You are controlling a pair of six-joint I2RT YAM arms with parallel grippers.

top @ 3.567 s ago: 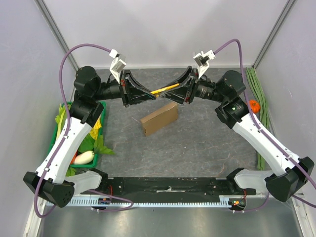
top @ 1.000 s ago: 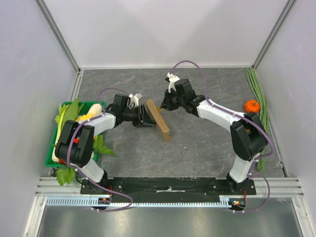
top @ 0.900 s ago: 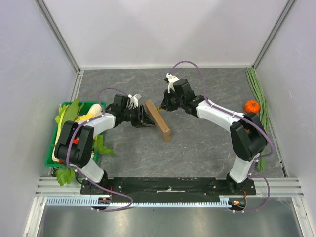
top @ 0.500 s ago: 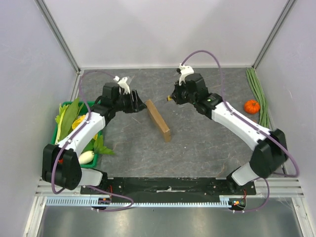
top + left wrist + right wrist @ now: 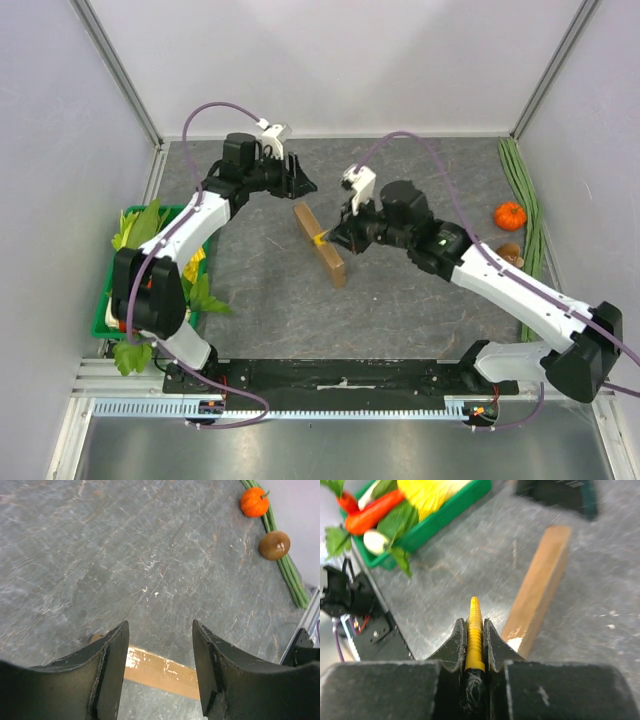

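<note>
The right gripper (image 5: 334, 236), at mid-frame, is clamped tight on a yellow ridged stick (image 5: 319, 238) close by the brown block (image 5: 326, 256). The left gripper (image 5: 300, 181), upper left of centre, gapes wide and holds nothing. A grey stone-look table (image 5: 420, 320) lies between pale walls (image 5: 330, 70).

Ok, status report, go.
Left gripper open, empty, over flat brown block. Right gripper shut on ridged yellow stick, tip beside block. Green tray of vegetables far left.

wooden block (image 5: 160, 670): only mid-span shows, right end hidden behind left tool (image 5: 159, 625) finger
yellow ridged rod (image 5: 475, 630): rear end buried between right tool (image 5: 474, 623) fingers
green tray (image 5: 445, 515): blurred, cut by top edge; contents smeared
</note>
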